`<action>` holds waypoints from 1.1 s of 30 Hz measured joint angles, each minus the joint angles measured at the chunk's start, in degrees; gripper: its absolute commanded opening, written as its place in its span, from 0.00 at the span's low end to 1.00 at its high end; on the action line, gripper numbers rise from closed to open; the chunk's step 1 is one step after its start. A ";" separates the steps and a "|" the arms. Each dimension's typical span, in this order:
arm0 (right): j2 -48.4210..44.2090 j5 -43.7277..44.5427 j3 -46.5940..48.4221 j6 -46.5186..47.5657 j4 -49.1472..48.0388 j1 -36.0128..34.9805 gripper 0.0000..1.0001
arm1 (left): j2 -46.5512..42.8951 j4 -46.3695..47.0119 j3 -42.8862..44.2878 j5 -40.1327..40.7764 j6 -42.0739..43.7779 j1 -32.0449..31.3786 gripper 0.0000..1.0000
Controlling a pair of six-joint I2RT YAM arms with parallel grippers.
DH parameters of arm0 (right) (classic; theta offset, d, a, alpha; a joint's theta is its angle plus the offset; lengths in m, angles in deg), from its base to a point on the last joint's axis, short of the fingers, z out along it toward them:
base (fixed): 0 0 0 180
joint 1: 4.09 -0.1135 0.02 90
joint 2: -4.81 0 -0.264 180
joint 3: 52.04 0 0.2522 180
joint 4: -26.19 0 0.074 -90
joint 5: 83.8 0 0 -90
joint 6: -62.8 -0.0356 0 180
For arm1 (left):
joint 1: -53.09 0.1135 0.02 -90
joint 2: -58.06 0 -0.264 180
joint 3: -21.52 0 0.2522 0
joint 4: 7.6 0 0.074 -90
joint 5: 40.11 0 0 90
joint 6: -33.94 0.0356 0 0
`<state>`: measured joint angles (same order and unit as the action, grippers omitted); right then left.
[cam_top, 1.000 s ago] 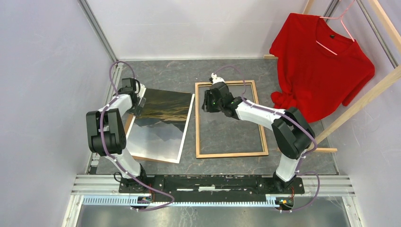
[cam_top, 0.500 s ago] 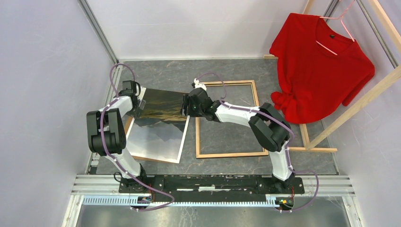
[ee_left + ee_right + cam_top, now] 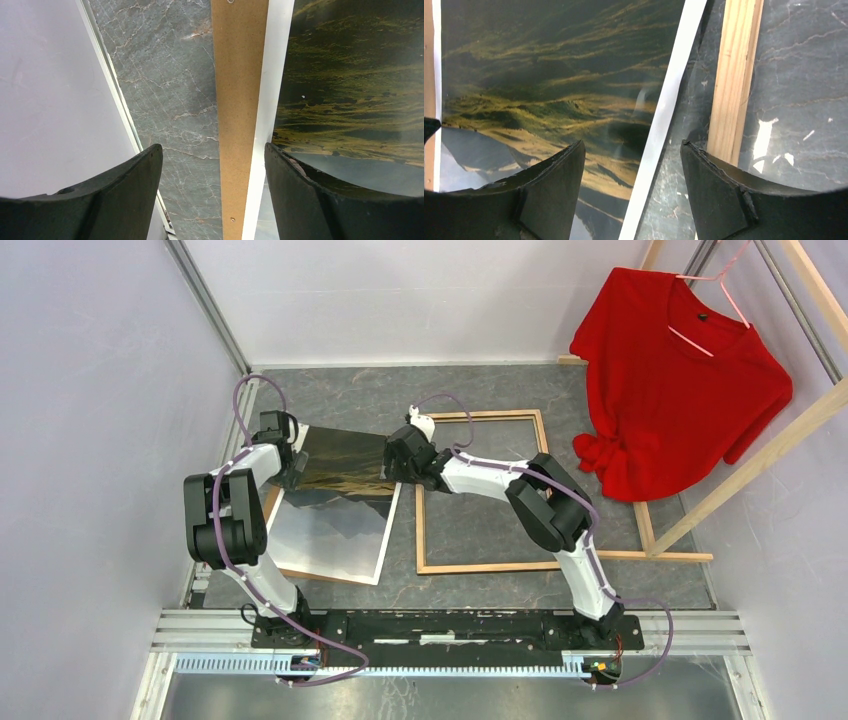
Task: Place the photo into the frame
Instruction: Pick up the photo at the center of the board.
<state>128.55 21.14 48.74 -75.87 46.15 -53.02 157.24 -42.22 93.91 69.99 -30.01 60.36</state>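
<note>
The photo [image 3: 340,490], dark golden sky above pale mountains with a white border, lies on the brown backing board [image 3: 318,577] at the left. The frame [image 3: 490,567] lies beside it, wood side up. My left gripper [image 3: 292,466] is open at the photo's upper left edge; in the left wrist view [image 3: 214,146] the board's edge [image 3: 239,100] and the white border run between its fingers. My right gripper [image 3: 396,466] is open at the photo's upper right edge; its wrist view [image 3: 632,142] has the white border between the fingers, the photo [image 3: 549,75] at left, and the frame's rail [image 3: 734,75] at right.
A red shirt [image 3: 680,380] hangs on a wooden rack [image 3: 760,455] at the back right, close to the frame's far corner. A metal rail and wall [image 3: 125,125] run just left of the backing board.
The right arm swung left from over the frame to the photo's right edge, and its jaws opened wider. The left gripper has stayed in place.
</note>
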 measured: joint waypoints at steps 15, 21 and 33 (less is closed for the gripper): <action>5.31 1.73 6.62 -1.09 0.15 2.38 0.73 | 0.00 0.39 -0.22 -0.02 0.02 0.00 0.80; 6.73 0.81 8.07 -1.42 -1.09 2.73 0.65 | 0.00 0.42 -0.22 -0.02 0.04 0.00 0.79; 5.29 -4.57 -0.66 -6.16 -14.56 4.57 0.42 | 0.31 0.79 -0.22 0.85 0.50 0.00 0.79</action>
<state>133.84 16.57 48.09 -82.03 31.59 -48.45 157.54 -41.44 93.69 70.84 -29.51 60.36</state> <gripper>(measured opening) 0.455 0.786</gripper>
